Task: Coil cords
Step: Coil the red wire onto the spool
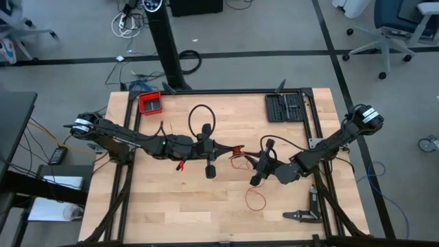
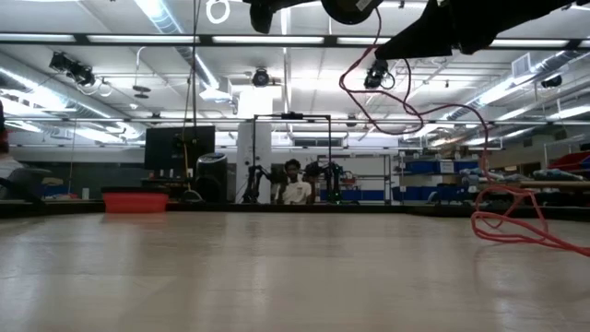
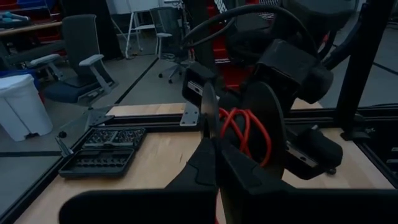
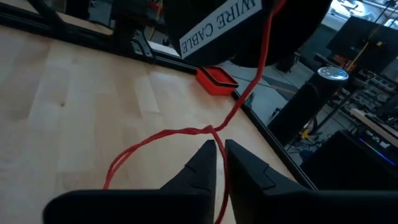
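Note:
The thin red cord (image 1: 255, 199) lies partly as a loose loop on the wood, seen as a low heap (image 2: 516, 226) in the low view. Its upper end is a small coil (image 3: 239, 130) hanging in the air at mid-table. My left gripper (image 1: 232, 148) is shut at this coil (image 3: 214, 140). My right gripper (image 1: 250, 160) faces it closely from the right. Its fingers (image 4: 219, 149) are nearly together around a strand (image 4: 245, 93) that drops from the coil's dark, labelled spool (image 4: 236, 25). My left gripper pinches the small red coil (image 3: 225, 124) at its fingertips, coming about level from the table's left. The fingers hide how many turns lie between them. The coil is clear of the table and a strand hangs from it. My right gripper has a single strand (image 4: 216, 129) running through the narrow gap between its two fingers. It comes slanting slightly downward from the table's right. The cord beyond it trails slack down onto the wood (image 4: 124, 158).
A red tray (image 1: 150, 103) stands at the far left and a black tool case (image 1: 285, 107) at the far right. A black cable loop (image 1: 201, 116) lies behind the left gripper. A dark tool (image 1: 302, 215) rests near the front right. A person (image 2: 295, 192) sits beyond the table.

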